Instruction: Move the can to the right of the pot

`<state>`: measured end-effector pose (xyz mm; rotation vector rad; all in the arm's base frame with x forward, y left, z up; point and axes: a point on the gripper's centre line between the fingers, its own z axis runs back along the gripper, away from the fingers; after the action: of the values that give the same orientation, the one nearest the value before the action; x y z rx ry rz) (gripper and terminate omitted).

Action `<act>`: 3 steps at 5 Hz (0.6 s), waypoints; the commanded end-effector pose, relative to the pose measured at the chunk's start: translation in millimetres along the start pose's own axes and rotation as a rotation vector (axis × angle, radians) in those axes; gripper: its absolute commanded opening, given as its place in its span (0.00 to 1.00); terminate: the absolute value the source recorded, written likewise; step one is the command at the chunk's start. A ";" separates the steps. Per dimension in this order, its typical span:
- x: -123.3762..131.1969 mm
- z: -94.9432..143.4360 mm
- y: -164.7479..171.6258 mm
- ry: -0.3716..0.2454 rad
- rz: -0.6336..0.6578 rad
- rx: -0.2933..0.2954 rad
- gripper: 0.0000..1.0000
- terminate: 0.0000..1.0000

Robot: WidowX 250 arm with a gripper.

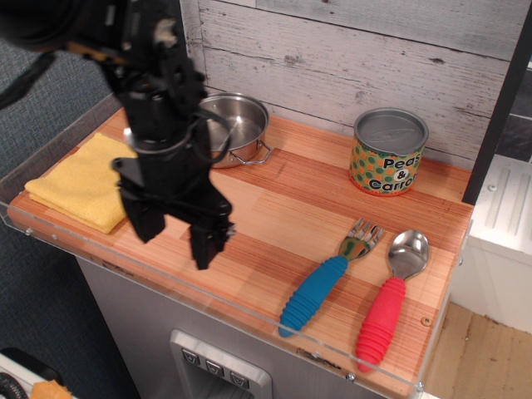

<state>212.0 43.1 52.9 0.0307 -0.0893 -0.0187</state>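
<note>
Can stands upright at far right of the wooden counter, close to the plank wall, well apart from the pot; pot sits far centre-left, partly hidden by the arm; gripper hangs over the near-left part, fingers spread, nothing between them; yellow cloth lies at left, partly behind the gripper; blue-handled fork and red-handled spoon lie side by side near right.
</note>
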 end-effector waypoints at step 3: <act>-27.6 14.7 0.0 -0.063 0.040 0.015 1.00 0.00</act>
<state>180.3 46.7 57.5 0.0364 -0.1395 0.0225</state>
